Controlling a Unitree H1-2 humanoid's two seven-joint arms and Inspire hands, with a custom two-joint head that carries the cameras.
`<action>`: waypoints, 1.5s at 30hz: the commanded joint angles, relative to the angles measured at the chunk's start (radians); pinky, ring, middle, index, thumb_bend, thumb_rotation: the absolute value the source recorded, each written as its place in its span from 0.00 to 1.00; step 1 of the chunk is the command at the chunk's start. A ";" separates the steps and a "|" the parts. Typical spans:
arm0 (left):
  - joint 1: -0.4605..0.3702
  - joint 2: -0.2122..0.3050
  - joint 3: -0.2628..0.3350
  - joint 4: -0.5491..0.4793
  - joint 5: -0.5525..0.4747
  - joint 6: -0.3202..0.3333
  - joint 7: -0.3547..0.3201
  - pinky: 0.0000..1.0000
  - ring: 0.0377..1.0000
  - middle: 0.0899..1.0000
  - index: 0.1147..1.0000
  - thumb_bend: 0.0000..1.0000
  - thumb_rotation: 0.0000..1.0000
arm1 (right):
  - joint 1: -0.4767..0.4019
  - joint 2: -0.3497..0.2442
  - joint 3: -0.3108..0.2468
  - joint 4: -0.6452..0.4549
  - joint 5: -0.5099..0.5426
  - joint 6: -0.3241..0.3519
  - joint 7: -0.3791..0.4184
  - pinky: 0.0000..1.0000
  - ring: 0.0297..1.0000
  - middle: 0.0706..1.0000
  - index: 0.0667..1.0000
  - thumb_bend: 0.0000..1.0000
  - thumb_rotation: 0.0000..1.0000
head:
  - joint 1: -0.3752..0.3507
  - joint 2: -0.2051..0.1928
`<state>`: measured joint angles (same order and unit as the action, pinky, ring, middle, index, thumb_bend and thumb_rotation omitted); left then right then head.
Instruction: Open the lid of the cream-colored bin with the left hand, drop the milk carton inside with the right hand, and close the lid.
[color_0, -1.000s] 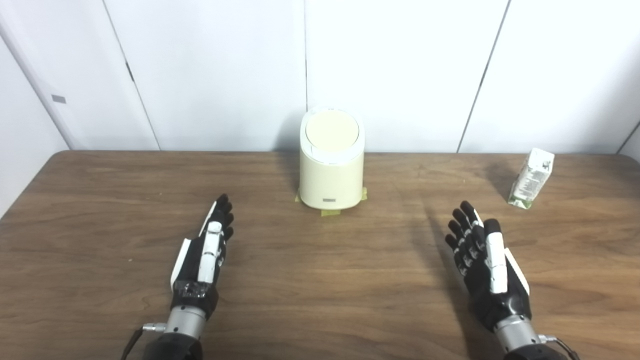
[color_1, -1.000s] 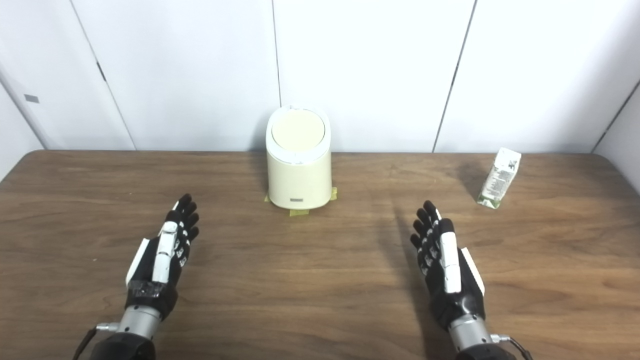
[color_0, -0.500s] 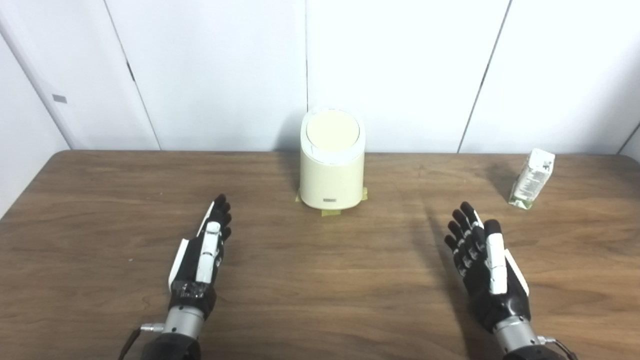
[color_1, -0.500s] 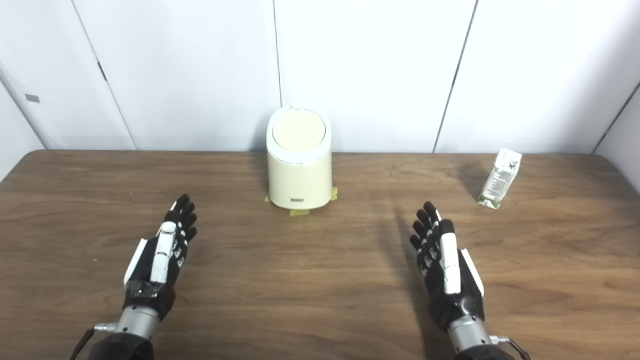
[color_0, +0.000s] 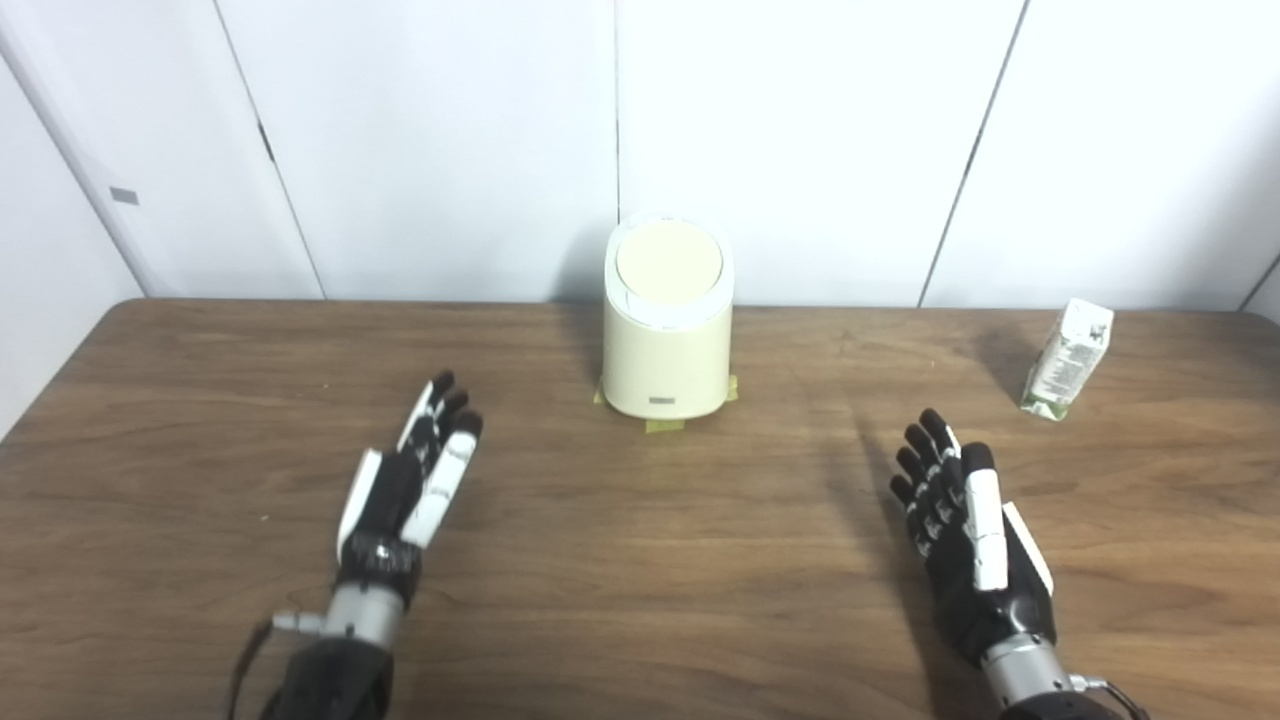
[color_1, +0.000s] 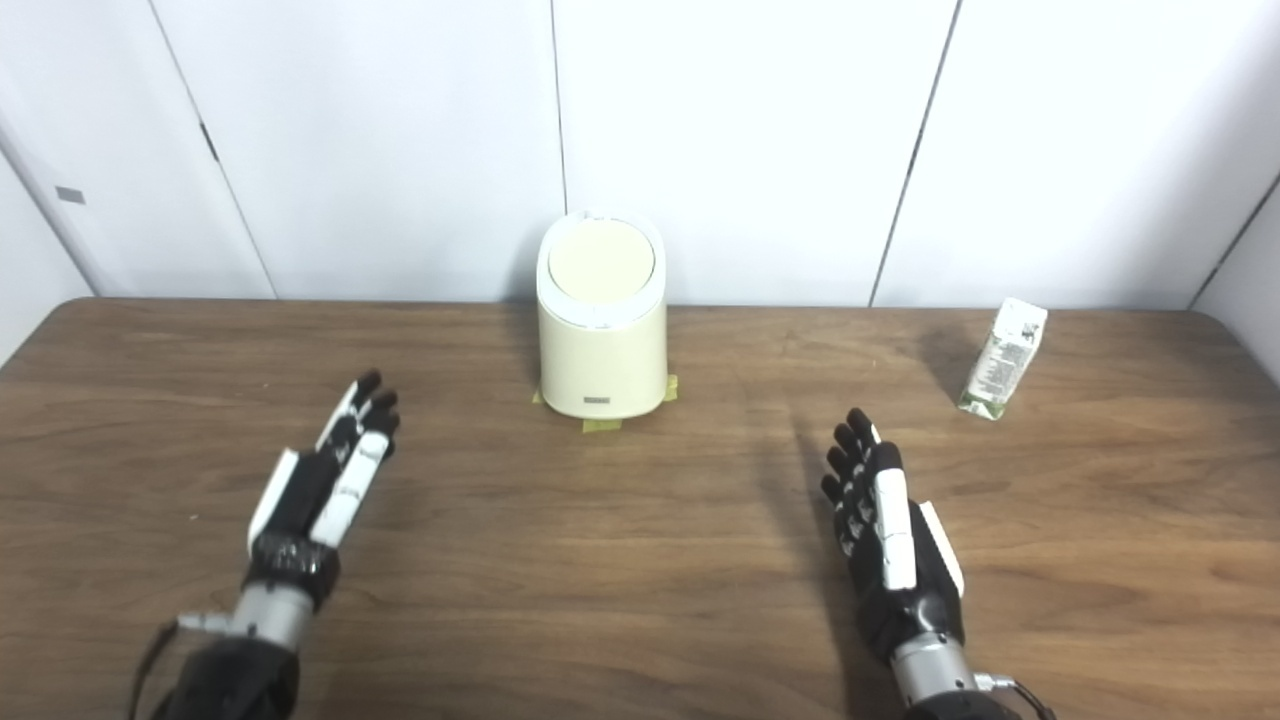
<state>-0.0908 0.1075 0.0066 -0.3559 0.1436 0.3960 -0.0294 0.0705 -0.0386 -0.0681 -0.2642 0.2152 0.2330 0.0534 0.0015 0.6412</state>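
Observation:
The cream-colored bin (color_0: 666, 340) stands at the table's far middle, its round lid (color_0: 668, 259) down. A white and green milk carton (color_0: 1067, 359) stands upright at the far right. My left hand (color_0: 408, 492) hovers open over the table, well to the front left of the bin, fingers stretched toward it. My right hand (color_0: 963, 534) is open too, fingers straight, front right of the bin and a good way short of the carton. Neither hand touches anything.
Strips of yellow tape (color_0: 664, 424) show under the bin's base. The brown wooden table (color_0: 640, 560) ends at a white panelled wall (color_0: 800, 140) just behind the bin and carton.
My left hand has turned slightly toward the bin. The right hand has barely moved. The view has shifted a little.

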 joint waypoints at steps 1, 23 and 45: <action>-0.111 0.005 -0.004 -0.047 0.036 0.049 0.008 0.88 0.93 0.93 0.99 0.80 0.66 | -0.025 0.002 0.002 -0.018 -0.006 -0.045 0.003 1.00 1.00 1.00 1.00 0.57 0.98 | -0.001 0.000; -0.670 -0.084 0.046 0.321 0.600 0.074 -0.401 0.68 0.85 0.93 1.00 0.93 0.19 | -0.049 0.025 0.008 0.026 -0.029 -0.054 -0.006 0.96 0.97 0.98 0.99 0.58 0.97 | -0.005 -0.011; -0.943 0.029 -0.247 0.767 0.585 0.001 -0.180 0.70 0.90 1.00 1.00 0.95 0.09 | -0.052 0.057 0.016 0.006 -0.055 -0.038 -0.034 0.96 0.97 0.97 1.00 0.58 0.98 | -0.022 -0.005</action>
<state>-0.9568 0.1228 -0.2338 0.4233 0.7235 0.4351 -0.2442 0.0479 0.0122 -0.0554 -0.2275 0.1625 0.2235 0.0207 -0.0199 0.6335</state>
